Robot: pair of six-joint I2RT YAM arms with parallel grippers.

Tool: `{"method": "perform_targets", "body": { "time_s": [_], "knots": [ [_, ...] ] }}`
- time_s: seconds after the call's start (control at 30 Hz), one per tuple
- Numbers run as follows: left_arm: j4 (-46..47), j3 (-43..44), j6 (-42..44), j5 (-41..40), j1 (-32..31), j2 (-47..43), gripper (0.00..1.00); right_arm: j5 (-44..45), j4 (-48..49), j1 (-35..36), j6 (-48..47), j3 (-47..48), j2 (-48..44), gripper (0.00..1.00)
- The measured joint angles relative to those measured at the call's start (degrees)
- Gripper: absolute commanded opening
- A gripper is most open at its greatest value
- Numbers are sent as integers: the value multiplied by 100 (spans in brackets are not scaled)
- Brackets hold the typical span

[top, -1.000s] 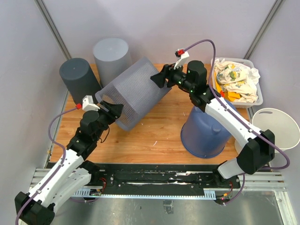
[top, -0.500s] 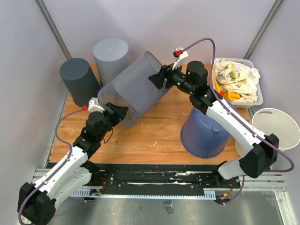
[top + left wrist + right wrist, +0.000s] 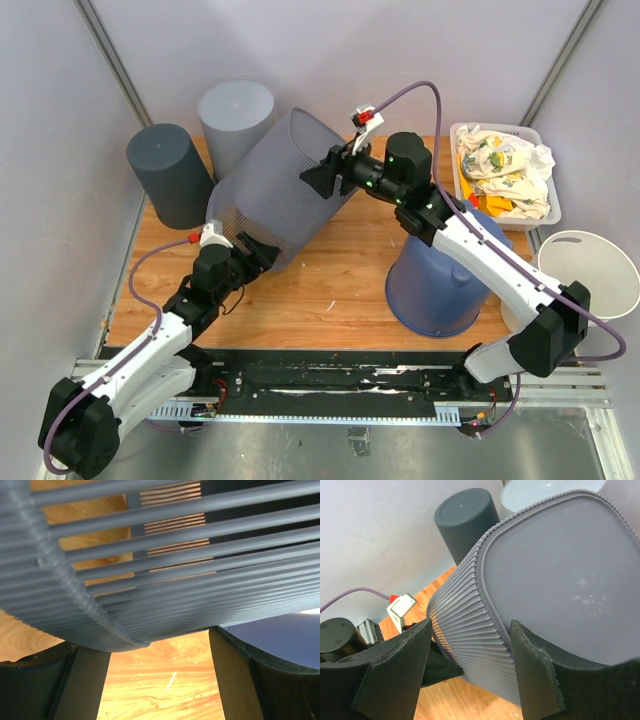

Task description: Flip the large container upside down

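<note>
The large grey ribbed container (image 3: 272, 190) is tilted steeply, its closed base up and to the right, its open rim low at the left near the table. My left gripper (image 3: 256, 252) is open at the lower rim; in the left wrist view the slatted wall (image 3: 165, 570) hangs just above the spread fingers (image 3: 85, 680), with bare wood between them. My right gripper (image 3: 316, 178) is part shut on the edge of the raised base; in the right wrist view the base edge (image 3: 490, 610) lies between the fingers (image 3: 535, 680).
An upturned dark grey bin (image 3: 168, 172) and a light grey bin (image 3: 238, 120) stand at the back left, right behind the container. An upturned blue bin (image 3: 440, 275) stands at the right. A white tray of cloths (image 3: 505, 175) and a white bucket (image 3: 590, 275) are at the far right.
The container stands more steeply: its base rose and swung left. The right gripper followed it left. The left gripper moved right and nearer, under the rim.
</note>
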Motion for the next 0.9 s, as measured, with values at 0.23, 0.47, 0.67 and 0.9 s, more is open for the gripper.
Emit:
{"method": "perform_targets", "body": {
  "time_s": [0.23, 0.47, 0.67, 0.9],
  "knots": [
    [164, -317, -50, 103, 0, 28, 78, -142, 94, 260, -2, 177, 197, 64],
    [229, -393, -107, 254, 0, 229, 78, -186, 133, 470, -15, 323, 337, 64],
    [103, -385, -50, 262, -9, 291, 78, -225, 140, 601, -50, 413, 428, 64],
    [-409, -125, 197, 48, -26, 350, 78, -321, 138, 883, -114, 588, 662, 64]
  ]
}}
